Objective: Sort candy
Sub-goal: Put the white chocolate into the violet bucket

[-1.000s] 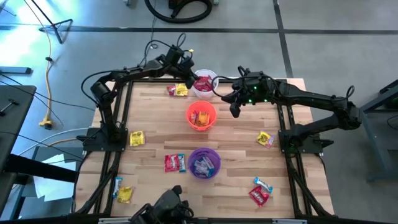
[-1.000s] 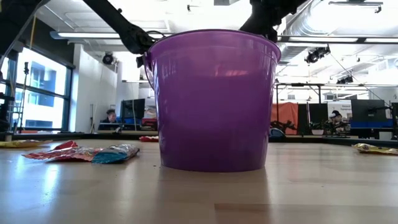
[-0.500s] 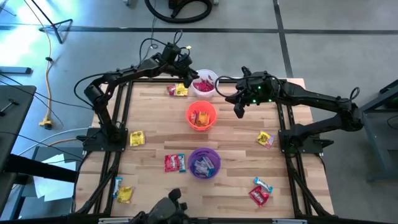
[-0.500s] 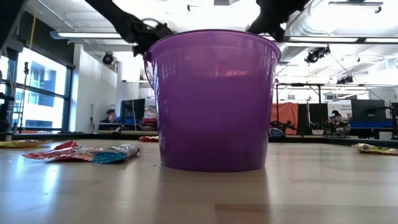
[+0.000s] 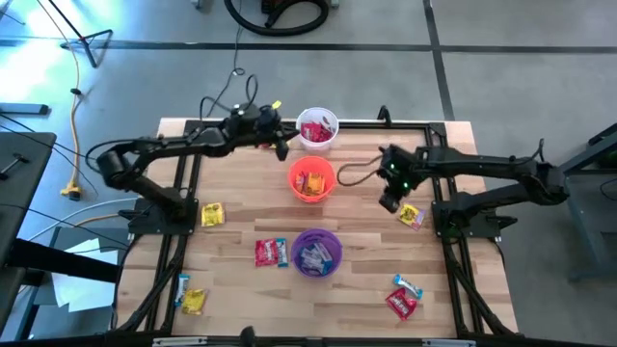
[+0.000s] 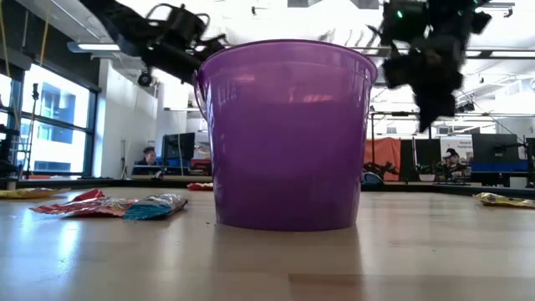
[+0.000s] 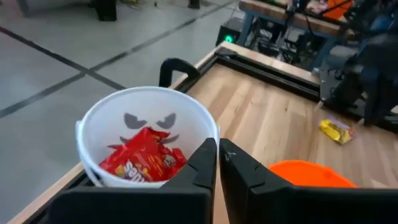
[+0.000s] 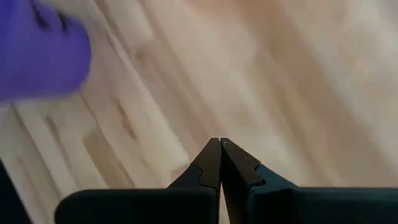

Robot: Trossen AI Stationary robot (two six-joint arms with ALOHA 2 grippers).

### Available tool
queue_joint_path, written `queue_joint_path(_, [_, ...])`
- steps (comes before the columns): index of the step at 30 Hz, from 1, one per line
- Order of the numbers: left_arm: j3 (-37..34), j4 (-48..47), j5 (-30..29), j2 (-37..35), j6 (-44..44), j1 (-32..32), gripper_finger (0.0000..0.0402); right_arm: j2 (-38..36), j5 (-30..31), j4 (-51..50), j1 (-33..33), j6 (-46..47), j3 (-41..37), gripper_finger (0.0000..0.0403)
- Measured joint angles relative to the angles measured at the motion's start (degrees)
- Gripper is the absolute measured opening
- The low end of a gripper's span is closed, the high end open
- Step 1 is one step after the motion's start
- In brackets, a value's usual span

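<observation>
Candy in red, yellow and blue wrappers lies scattered on the wooden table (image 5: 241, 183): a yellow piece (image 5: 412, 216) at the right, another yellow one (image 5: 212, 214) at the left, red and blue pieces (image 5: 271, 253) by the purple cup (image 5: 316, 253). More candy fills the white cup (image 7: 146, 155) and the orange cup (image 5: 311, 180). My left gripper (image 7: 219, 149) is shut and empty, just left of the white cup. My right gripper (image 8: 220, 146) is shut and empty, pointing down above bare wood beside the right yellow piece.
More candy lies near the front edge at the left (image 5: 190, 297) and the right (image 5: 403, 296). In the low view the purple cup (image 6: 288, 134) fills the middle, with my right gripper (image 6: 435, 109) hanging to its right. Black frame rails (image 5: 188, 183) run along the table's sides.
My left gripper has risen a little, staying just left of the white cup. My right gripper has swung from beside the white cup toward the near right, tipping downward and sinking toward the yellow candy there.
</observation>
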Motion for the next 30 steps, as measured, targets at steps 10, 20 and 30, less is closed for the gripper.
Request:
queue_joint_path(10, [-9.59, -2.82, -8.87, -13.34, -2.35, -2.99, 0.0001, -0.90, -11.36, 8.08, 18.35, 17.31, -10.37, 0.0000])
queue_joint_path(20, [-13.74, -4.24, -9.84, -17.99, -5.93, -3.19, 0.0000, -0.88, -3.79, 18.97, 45.57, 48.34, -9.98, 0.0067])
queue_joint_path(30, [-13.77, -4.29, -9.82, -17.98, -5.88, -2.93, 0.0000, 4.80, 1.77, 20.08, 59.45, 57.57, -9.91, 0.0217])
